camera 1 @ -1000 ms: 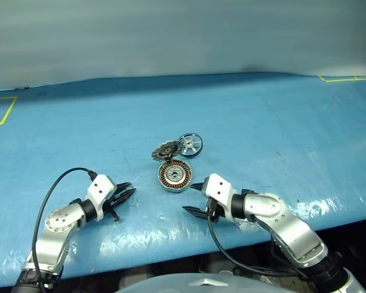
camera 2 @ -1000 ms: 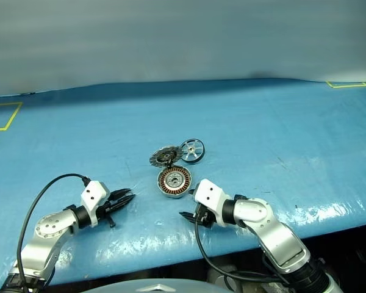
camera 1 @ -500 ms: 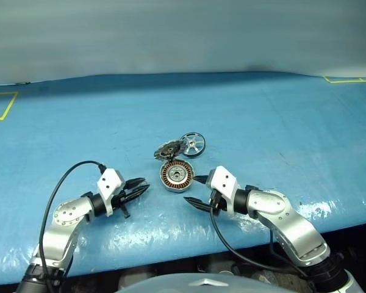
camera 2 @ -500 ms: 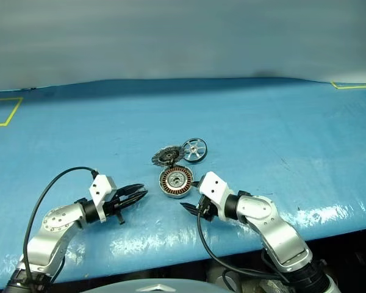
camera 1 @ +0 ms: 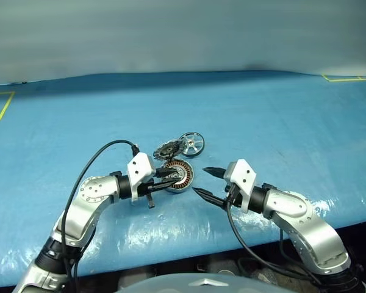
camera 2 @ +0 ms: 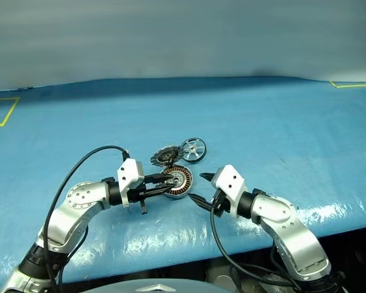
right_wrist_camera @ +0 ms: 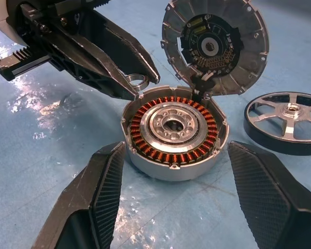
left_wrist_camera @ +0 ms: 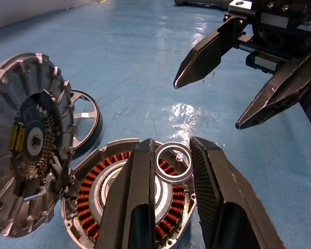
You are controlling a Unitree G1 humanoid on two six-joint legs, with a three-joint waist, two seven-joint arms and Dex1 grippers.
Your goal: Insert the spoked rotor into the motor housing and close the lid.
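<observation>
1. The housing (right_wrist_camera: 173, 129) is sitting open on the blue desk (camera 1: 280, 122), copper windings facing up. Its lid (right_wrist_camera: 215, 44) is standing tilted at the far rim, and the hinge is joining the two.
2. The rotor (camera 1: 191, 144) is lying flat on the desk just beyond and to the right of the housing, close to the lid, with nothing gripping it.
3. The left gripper (left_wrist_camera: 171, 166) is hovering over the housing, its fingers (left_wrist_camera: 137, 181) narrowed on a small silver ring (left_wrist_camera: 172, 162) pinched between the tips above the windings.
4. The right gripper (camera 1: 204, 182) is waiting just right of the housing, fingers (right_wrist_camera: 101, 189) spread wide and holding nothing, pointing toward the left gripper.
5. I judge the rotor step as not yet done; the ring is apparently being handled first.
6. Risks from here:
   - The ring is looking thinly held at the fingertips, so a small tilt could drop it among the windings or send it rolling over the desk.
   - The two grippers are crowding the same small space, so a reach by either could knock the other.
   - A finger brushing the lid could swing it shut before the rotor is in.
   - A nudge to the housing rim could slide the whole unit into the rotor.
</observation>
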